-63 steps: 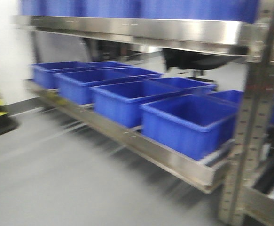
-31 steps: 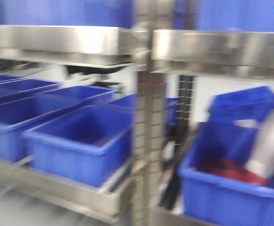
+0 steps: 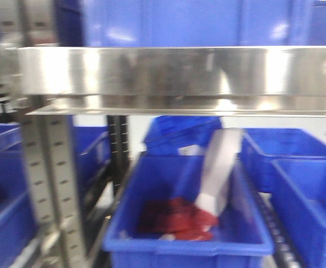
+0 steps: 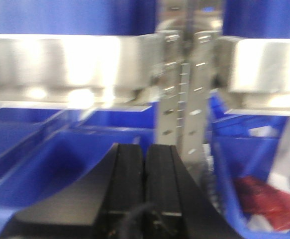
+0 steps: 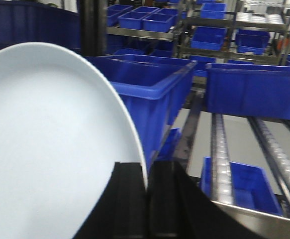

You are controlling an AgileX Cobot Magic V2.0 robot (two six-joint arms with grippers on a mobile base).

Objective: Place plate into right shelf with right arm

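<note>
A large white plate point(image 5: 50, 144) fills the left half of the right wrist view, standing on edge. My right gripper point(image 5: 146, 172) is shut on its rim, one black finger on each side. Neither the plate nor the right gripper shows in the front view. The steel shelf point(image 3: 179, 78) spans the front view, with blue bins above and below it. My left gripper point(image 4: 145, 149) is shut and empty, its fingers pressed together, facing a shelf post point(image 4: 182, 99).
A blue bin point(image 3: 151, 237) at centre holds red items point(image 3: 176, 219) and a leaning white-grey object point(image 3: 218, 167). More blue bins point(image 3: 305, 184) stand to its right. A perforated steel post point(image 3: 51, 184) stands at left. Blue bins point(image 5: 154, 84) and roller rails point(image 5: 222, 149) lie ahead in the right wrist view.
The front view has swept right along the shelving. The steel post has gone from the right side to the left, and the bin with red items has come to the centre.
</note>
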